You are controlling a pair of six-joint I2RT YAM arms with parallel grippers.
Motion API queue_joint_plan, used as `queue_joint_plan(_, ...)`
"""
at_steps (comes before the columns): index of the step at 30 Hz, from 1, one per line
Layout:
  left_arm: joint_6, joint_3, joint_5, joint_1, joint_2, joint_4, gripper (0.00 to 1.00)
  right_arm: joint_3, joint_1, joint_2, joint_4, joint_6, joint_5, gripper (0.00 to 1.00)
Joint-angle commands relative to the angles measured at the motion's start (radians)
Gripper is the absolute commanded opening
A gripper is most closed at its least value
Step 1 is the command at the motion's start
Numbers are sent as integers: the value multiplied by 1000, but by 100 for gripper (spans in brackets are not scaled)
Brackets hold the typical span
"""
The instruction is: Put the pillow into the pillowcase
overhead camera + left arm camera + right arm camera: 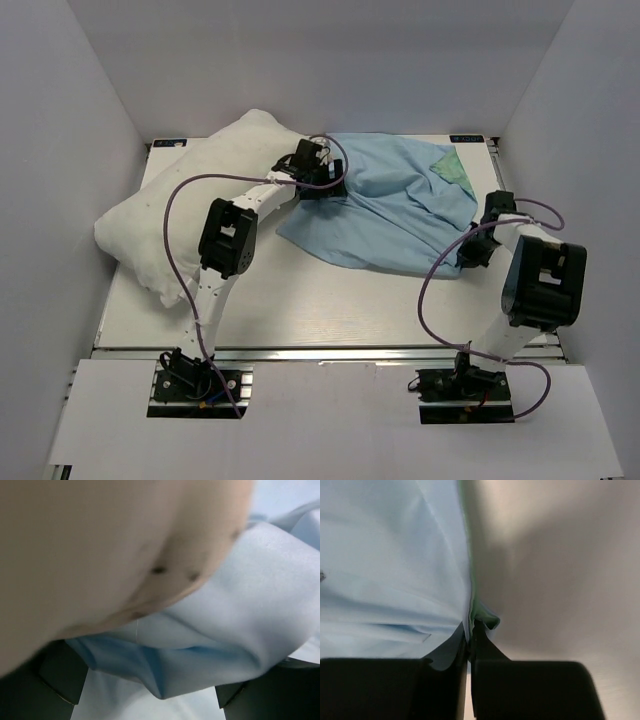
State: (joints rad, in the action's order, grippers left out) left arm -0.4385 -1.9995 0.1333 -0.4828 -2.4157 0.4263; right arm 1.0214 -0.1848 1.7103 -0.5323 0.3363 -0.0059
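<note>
Top external shows plump pillow beside limp pillowcase.

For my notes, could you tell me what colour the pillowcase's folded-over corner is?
Teal-green corner on the otherwise light blue pillowcase; clearest in the top view.

In the left wrist view the pillow is a close blur, cut off top and left. From above, the right gripper hides its fingertips under its wrist, at the near right edge of the pillowcase.
</note>
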Motion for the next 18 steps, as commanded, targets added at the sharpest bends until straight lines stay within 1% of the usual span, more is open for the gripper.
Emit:
queue_joint_plan(1,81,-88,72,18,-106,86,98,-105,51,-118,14,37,-127,0)
queue_joint_plan(2,86,-73,92,18,-99,60,98,-122,64,-148,-15,38,-146,0)
queue_joint_plan(3,87,-18,107,18,-71,1,98,-144,76,-181,-34,33,-185,0)
queue_joint_plan(4,89,8,104,18,-54,-26,98,-144,97,-261,-55,32,-207,0)
queue_joint_plan(5,95,39,100,18,-39,-55,98,-130,110,-309,-107,18,-268,0)
queue_joint_plan(6,107,44,68,18,-17,-60,98,-116,132,-399,-136,15,-296,0)
queue_joint_plan(7,110,44,60,18,-8,-58,98,-103,143,-441,-164,17,-319,0)
queue_joint_plan(8,116,41,55,18,-2,-55,98,-89,146,-484,-188,14,-377,0)
queue_joint_plan(9,122,35,49,18,4,-51,98,-63,146,-556,-221,20,-393,0)
queue_joint_plan(10,130,34,51,18,21,-55,98,-49,146,-583,-238,32,-394,0)
queue_joint_plan(12,138,42,54,18,35,-69,98,-35,146,-626,-280,53,-408,0)
queue_joint_plan(14,142,42,55,18,50,-69,98,-58,146,-632,-285,75,-417,0)
queue_joint_plan(16,138,31,57,18,61,-60,98,-110,142,-603,-278,66,-404,0)
queue_joint_plan(18,130,45,106,18,75,-52,98,-133,128,-522,-275,44,-315,0)
